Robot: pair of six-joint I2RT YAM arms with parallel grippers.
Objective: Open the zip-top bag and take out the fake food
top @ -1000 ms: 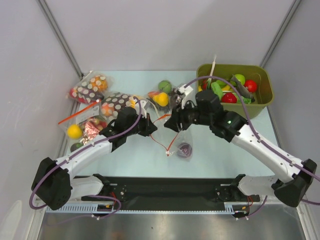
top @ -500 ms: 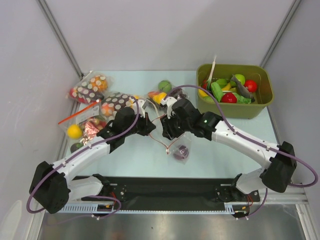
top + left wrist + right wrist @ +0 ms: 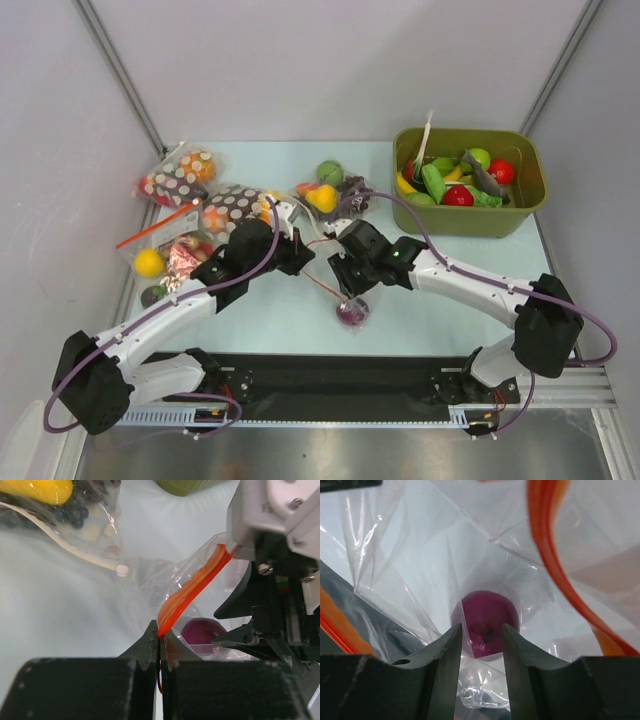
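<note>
The zip-top bag (image 3: 338,292) hangs between my grippers, mouth open. My left gripper (image 3: 303,257) is shut on its red-orange zip strip (image 3: 192,587), the strip's middle pinched at the jaw tips (image 3: 159,631). My right gripper (image 3: 347,280) is open and reaches into the bag's mouth (image 3: 482,630). The round purple piece (image 3: 485,617) lies at the bottom of the bag just beyond the fingertips, a plastic fold between them. It also shows in the top view (image 3: 352,310) and the left wrist view (image 3: 200,630). The red ball (image 3: 458,196), green piece (image 3: 433,181) and grey fish-like piece (image 3: 487,180) lie in the bin.
An olive bin (image 3: 530,205) stands at the back right. A bag with a white zip strip (image 3: 325,190), holding a green ball, yellow piece and grapes, lies behind the grippers. Brown dotted bags (image 3: 232,207) and a bag with a yellow ball (image 3: 150,262) lie at the left.
My right gripper has turned and moved down into the bag's mouth. The bag with the purple piece has shifted toward the near edge. The left gripper keeps its hold.
</note>
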